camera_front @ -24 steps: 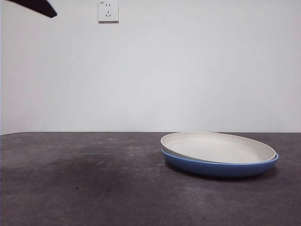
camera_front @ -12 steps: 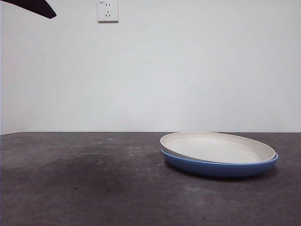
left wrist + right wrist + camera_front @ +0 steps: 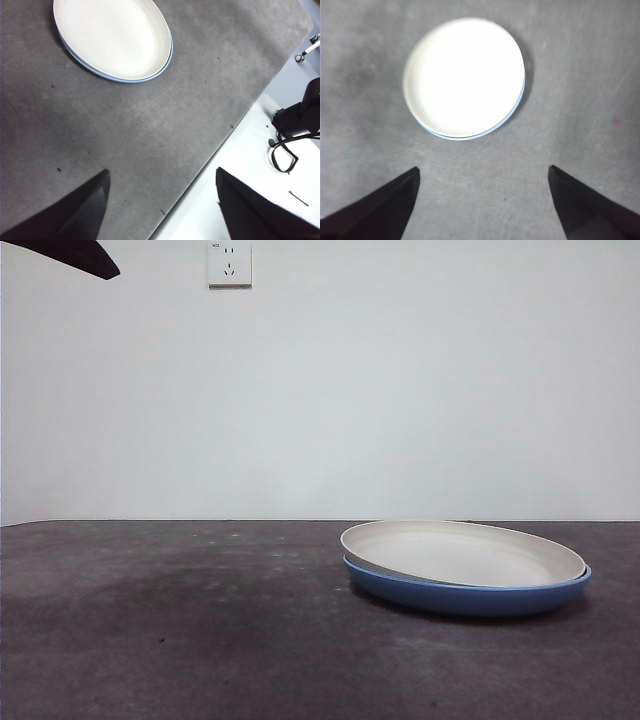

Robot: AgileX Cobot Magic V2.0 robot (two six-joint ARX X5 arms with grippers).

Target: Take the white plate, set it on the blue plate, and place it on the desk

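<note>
White plate stacked on blue plate, both tools clear.
The white plate [image 3: 463,552] sits slightly askew inside the blue plate [image 3: 467,596] on the worktop [image 3: 180,630]. The left tool [image 3: 162,200] and right tool [image 3: 482,200] hang well above, jaws spread wide, holding nothing.

A matte cream-white plate [image 3: 462,551] rests in a glossy blue plate [image 3: 466,594] on a mottled, matte grey-brown desk [image 3: 180,630] flecked with faint scratches.
</note>
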